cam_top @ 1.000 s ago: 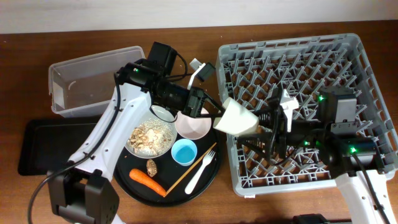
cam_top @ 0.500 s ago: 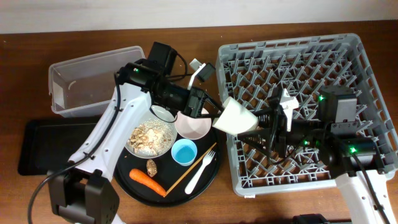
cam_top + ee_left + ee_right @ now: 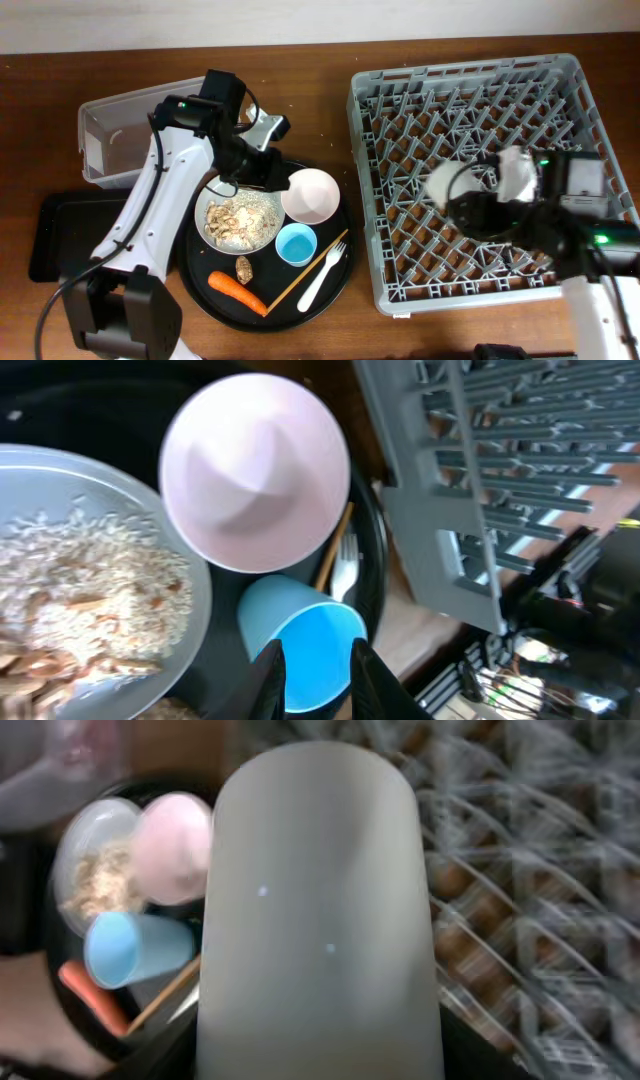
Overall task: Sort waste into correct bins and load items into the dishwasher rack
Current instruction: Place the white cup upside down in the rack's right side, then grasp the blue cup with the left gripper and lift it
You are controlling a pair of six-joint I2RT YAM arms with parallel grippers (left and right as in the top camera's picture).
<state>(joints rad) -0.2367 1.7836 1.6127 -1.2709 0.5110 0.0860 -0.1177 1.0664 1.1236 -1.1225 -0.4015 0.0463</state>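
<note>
— Right wrist view: why does the white cup [image 3: 315, 910] fill your lens?
— Your right hand [image 3: 465, 195] grasps it over the dishwasher rack [image 3: 450, 100], likely to seat it among the pegs.
— And your left hand [image 3: 315, 678]?
— Released, empty, poised above the light-blue cup [image 3: 300, 630], probably your next pick.

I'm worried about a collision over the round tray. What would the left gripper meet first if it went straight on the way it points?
Most likely the light-blue cup: in the wrist view it lies directly ahead of the left gripper, between its open fingertips. How far off it is remains unclear.
</note>
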